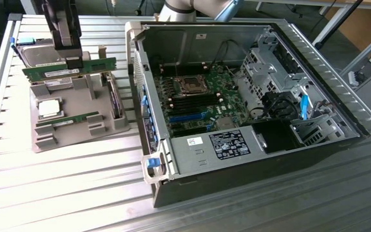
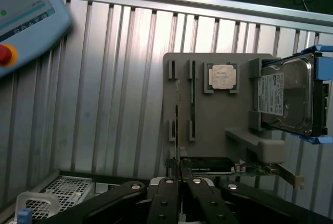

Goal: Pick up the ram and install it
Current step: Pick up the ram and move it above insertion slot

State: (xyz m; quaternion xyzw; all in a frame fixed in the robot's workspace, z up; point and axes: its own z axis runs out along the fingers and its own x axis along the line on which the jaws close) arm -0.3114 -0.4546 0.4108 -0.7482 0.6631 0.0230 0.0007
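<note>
My gripper [image 1: 75, 64] hangs over the grey parts holder [image 1: 76, 133] at the exterior view's left. It is shut on the ram [image 1: 98, 65], a long green stick with a white label, held level and on edge, lifted a little above the holder. In the wrist view the ram [image 2: 178, 125] shows edge-on as a thin line running out from between the black fingertips of the gripper [image 2: 180, 174]. The open computer case [image 1: 314, 145] lies at the exterior view's right, its motherboard [image 1: 192, 96] exposed, with dark memory slots [image 1: 189, 104] below the CPU socket.
The holder also carries a second green stick [image 1: 69, 120], a square silver CPU [image 1: 49, 107] [image 2: 223, 76] and a hard drive [image 1: 36, 52] [image 2: 286, 96]. A teach pendant [image 2: 23, 16] lies on the ribbed metal table [image 1: 76, 193]. The case's side wall [image 1: 134, 72] stands between holder and motherboard.
</note>
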